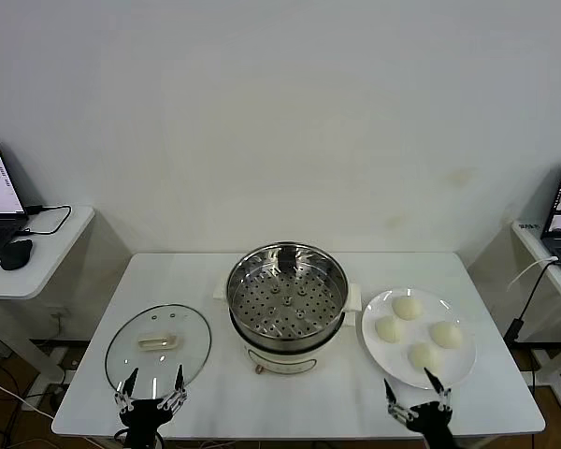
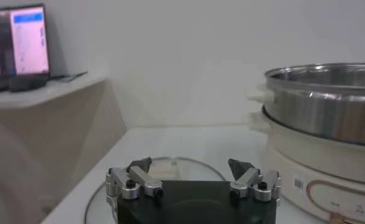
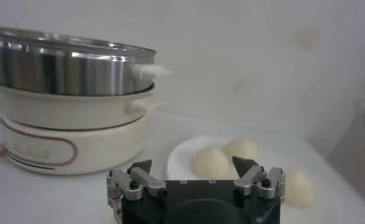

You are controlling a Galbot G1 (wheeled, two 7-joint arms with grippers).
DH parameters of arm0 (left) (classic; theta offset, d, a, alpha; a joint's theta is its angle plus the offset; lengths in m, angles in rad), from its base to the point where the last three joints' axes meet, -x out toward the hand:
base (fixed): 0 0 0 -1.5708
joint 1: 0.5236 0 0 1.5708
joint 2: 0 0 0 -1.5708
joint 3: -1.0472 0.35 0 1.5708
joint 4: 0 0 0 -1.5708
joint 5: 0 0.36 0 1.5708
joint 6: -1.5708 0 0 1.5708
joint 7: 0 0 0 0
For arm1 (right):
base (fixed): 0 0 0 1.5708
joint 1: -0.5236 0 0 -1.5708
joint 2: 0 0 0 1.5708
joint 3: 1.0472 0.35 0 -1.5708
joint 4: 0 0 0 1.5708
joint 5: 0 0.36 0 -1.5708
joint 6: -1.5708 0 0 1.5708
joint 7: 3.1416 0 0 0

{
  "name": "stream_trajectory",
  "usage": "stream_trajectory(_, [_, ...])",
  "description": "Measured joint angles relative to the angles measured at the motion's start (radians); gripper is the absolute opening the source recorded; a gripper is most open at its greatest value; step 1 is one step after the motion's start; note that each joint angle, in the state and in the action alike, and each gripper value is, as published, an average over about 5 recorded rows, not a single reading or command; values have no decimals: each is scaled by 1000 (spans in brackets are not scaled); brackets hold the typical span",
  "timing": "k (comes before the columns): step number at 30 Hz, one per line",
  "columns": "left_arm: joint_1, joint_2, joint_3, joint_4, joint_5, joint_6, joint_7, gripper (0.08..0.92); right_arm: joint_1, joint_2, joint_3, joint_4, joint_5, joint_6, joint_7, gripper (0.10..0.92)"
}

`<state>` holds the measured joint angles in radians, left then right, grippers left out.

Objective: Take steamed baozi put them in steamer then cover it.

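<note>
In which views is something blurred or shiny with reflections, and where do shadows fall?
Head view: even light, the steamer reflects the room in its steel wall, and the glass lid shows only faint glare. Left wrist view: the laptop behind is soft. Right wrist view: the buns on the plate look blurred, with weak shadows.

head cam sits high and looks forward and down on the white table (image 1: 290, 412), so it takes the whole top, from far. the left gripper (image 1: 151, 385) and right gripper (image 1: 415, 393) show only at the near edge, both with fingers spread.

left wrist cam is low, close over the table, looking across its own left gripper (image 2: 190, 165) at the cover (image 2: 161, 163) and the side of the steamer (image 2: 328, 106).

right wrist cam is also low and near, looking past the right gripper (image 3: 193, 165) at the plate (image 3: 177, 163) with steamed baozi (image 3: 212, 163).

all 3 views share the steamer (image 1: 287, 297) (image 3: 67, 67); head and left wrist share the cover (image 1: 158, 342); head and right wrist share the plate (image 1: 385, 355).
</note>
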<state>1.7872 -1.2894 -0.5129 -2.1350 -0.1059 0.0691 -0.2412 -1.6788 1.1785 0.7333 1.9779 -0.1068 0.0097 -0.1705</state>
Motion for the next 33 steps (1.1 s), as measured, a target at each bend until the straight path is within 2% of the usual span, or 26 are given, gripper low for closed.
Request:
stream_trajectory(5, [-15, 5, -11, 0, 31, 14, 9, 823, 86, -109, 13, -38, -93, -29, -70, 823])
stream_trajectory(14, [-48, 0, -10, 12, 87, 25, 0, 823, 343, -377, -54, -191, -222, -38, -301, 823])
stream_trajectory(23, [-66, -9, -15, 9, 149, 28, -28, 823, 687, -572, -310, -377, -215, -26, -551, 823])
stream_trajectory(33, [-60, -10, -38, 0, 181, 32, -50, 823, 1087, -636, -719, -567, -184, 6, -759, 823])
